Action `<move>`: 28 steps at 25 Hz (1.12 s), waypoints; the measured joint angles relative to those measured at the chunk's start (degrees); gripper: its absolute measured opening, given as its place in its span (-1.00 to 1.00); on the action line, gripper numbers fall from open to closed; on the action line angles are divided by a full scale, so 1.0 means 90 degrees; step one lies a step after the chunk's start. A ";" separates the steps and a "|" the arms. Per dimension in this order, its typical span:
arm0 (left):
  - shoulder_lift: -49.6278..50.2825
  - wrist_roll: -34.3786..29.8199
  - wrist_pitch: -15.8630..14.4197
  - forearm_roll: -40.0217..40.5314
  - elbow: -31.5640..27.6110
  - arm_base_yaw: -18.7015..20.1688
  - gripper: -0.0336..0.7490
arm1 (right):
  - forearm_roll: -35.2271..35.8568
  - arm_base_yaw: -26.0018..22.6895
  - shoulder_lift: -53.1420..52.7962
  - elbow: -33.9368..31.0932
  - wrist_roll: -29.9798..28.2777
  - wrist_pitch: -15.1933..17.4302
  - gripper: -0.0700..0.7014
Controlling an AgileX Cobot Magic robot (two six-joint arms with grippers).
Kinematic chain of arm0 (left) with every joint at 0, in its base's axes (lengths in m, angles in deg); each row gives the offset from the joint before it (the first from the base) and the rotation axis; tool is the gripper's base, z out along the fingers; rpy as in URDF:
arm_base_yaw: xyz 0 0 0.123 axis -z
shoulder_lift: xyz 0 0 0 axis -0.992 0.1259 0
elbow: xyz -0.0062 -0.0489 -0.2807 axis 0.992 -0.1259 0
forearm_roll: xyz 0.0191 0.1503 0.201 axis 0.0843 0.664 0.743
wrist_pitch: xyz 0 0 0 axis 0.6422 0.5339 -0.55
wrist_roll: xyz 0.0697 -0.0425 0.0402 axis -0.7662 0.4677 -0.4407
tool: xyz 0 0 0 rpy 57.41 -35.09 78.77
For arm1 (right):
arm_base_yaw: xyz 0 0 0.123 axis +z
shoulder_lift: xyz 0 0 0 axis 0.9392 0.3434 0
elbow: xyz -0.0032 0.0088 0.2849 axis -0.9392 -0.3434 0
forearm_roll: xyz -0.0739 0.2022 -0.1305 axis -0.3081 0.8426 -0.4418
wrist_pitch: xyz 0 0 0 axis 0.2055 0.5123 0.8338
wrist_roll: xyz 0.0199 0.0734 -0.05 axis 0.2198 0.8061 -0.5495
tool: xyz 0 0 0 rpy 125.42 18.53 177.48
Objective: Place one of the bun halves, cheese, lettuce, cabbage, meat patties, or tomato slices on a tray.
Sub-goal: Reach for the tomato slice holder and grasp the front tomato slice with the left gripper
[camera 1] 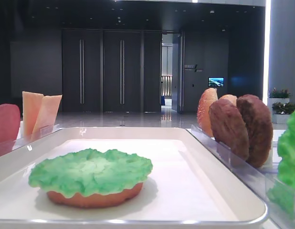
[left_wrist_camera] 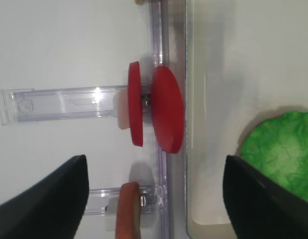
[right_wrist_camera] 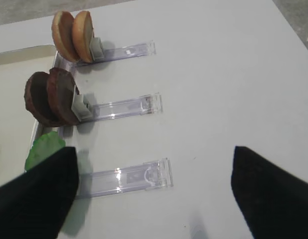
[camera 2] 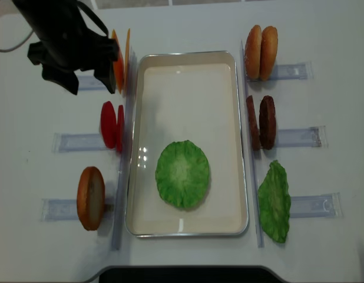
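Front view: white tray [camera 1: 185, 143] holds a ruffled green lettuce leaf [camera 1: 90, 171] flat on a bun half [camera 1: 92, 198]. Right wrist: right gripper [right_wrist_camera: 151, 191] fingers wide, tips in view. Left wrist: left gripper [left_wrist_camera: 154, 199] wide; two red tomato slices [left_wrist_camera: 154, 112] on edge just beyond the fingers. Overhead: tray's long axis runs front-to-back.

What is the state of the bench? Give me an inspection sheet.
Surface: white table.
Job's things: tray holds lettuce on a bun half; tomatoes, cheese, spare bun to its left; buns, patties, spare lettuce to its right.
Clutter: nothing seen.
Grippers: left pincer open, empty, near tomatoes; right pincer open, empty.
Cables: one by left arm.
Surroundings: dark hall, doors.
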 joint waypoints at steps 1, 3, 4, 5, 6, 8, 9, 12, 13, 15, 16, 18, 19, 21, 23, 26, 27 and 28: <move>0.0000 0.0167 0.0000 0.0099 0.0000 0.0168 0.73 | 0.0000 0.0000 0.0000 0.0000 0.0000 0.0000 0.71; 0.0032 0.0457 0.0000 0.0220 0.0004 0.0431 0.73 | 0.0000 0.0000 0.0000 0.0000 0.0000 0.0000 0.71; 0.0068 0.0566 0.0000 0.0264 0.0004 0.0545 0.73 | 0.0000 0.0000 0.0000 0.0000 0.0000 0.0000 0.71; 0.0112 0.0656 0.0000 0.0295 0.0008 0.0639 0.73 | 0.0000 0.0000 0.0000 0.0000 0.0000 0.0000 0.71; 0.0163 0.0726 0.0000 0.0348 0.0008 0.0706 0.73 | 0.0000 0.0000 0.0000 0.0000 0.0000 0.0000 0.71; 0.0268 0.0805 0.0000 0.0408 0.0008 0.0806 0.73 | 0.0000 0.0000 0.0000 0.0000 0.0000 0.0000 0.71; 0.0333 0.0829 0.0000 0.0423 0.0008 0.0825 0.73 | 0.0000 0.0000 0.0000 0.0000 0.0000 0.0000 0.71; 0.0547 0.0875 0.0000 0.0475 0.0008 0.0833 0.73 | 0.0000 0.0000 0.0000 0.0000 0.0000 0.0000 0.71; 0.0627 0.0883 0.0000 0.0511 0.0008 0.0833 0.73 | 0.0000 0.0000 0.0000 0.0000 0.0000 0.0000 0.71; 0.0786 0.0888 0.0000 0.0602 0.0008 0.0833 0.73 | 0.0000 0.0000 0.0000 0.0000 0.0000 0.0000 0.71; 0.0871 0.0888 0.0000 0.0634 0.0008 0.0833 0.73 | 0.0000 0.0000 0.0000 0.0000 0.0000 0.0000 0.71; 0.1006 0.0896 0.0026 0.0682 0.0008 0.0833 0.73 | 0.0000 0.0000 0.0000 0.0000 0.0000 0.0000 0.71; 0.1066 0.0903 0.0068 0.0699 0.0008 0.0833 0.73 | 0.0000 0.0000 0.0000 0.0000 0.0000 0.0000 0.71; 0.1156 0.0939 0.0184 0.0699 0.0008 0.0833 0.73 | 0.0000 0.0000 0.0000 0.0000 0.0000 0.0000 0.71; 0.1242 0.0961 0.0295 0.0713 0.0008 0.0833 0.73 | 0.0000 0.0000 0.0000 0.0000 0.0000 0.0000 0.71; 0.1371 0.0960 0.0425 0.0699 0.0008 0.0833 0.73 | 0.0000 0.0000 0.0000 0.0000 0.0000 0.0000 0.71; 0.1421 0.0960 0.0446 0.0689 0.0008 0.0833 0.73 | 0.0000 0.0000 0.0000 0.0000 0.0000 0.0000 0.71; 0.1454 0.0962 0.0488 0.0663 0.0008 0.0833 0.73 | 0.0000 0.0000 0.0000 0.0000 0.0000 -0.0002 0.71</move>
